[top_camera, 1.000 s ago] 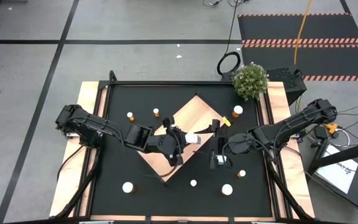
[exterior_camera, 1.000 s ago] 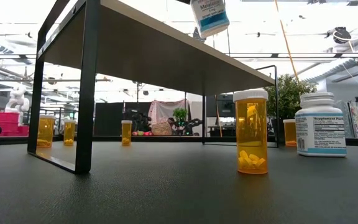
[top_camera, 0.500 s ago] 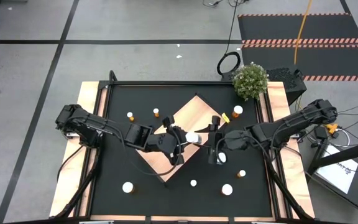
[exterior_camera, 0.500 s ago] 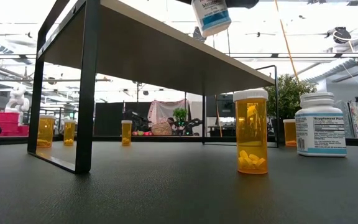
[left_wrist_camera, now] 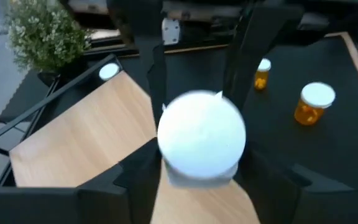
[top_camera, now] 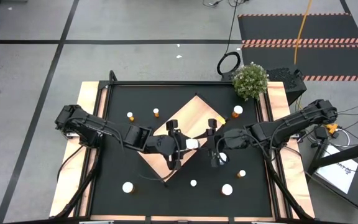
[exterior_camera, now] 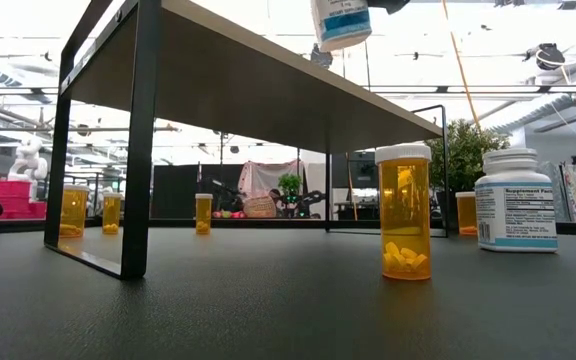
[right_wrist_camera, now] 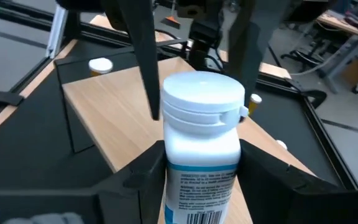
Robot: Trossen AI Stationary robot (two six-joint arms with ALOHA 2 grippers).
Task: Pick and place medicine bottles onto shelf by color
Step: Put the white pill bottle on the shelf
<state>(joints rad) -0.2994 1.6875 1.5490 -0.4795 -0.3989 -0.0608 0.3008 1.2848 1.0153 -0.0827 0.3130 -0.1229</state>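
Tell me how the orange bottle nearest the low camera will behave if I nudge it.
The orange bottle stands tall and narrow, so a push near its white cap would probably tip it. Only a few pills lie at the bottom, so it is likely light. Being round, it would likely roll once down.

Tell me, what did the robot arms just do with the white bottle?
The right gripper swung in over the shelf and closed its jaws on the white bottle at the left gripper; the bottle rose slightly. The shelf and the other bottles stayed put.
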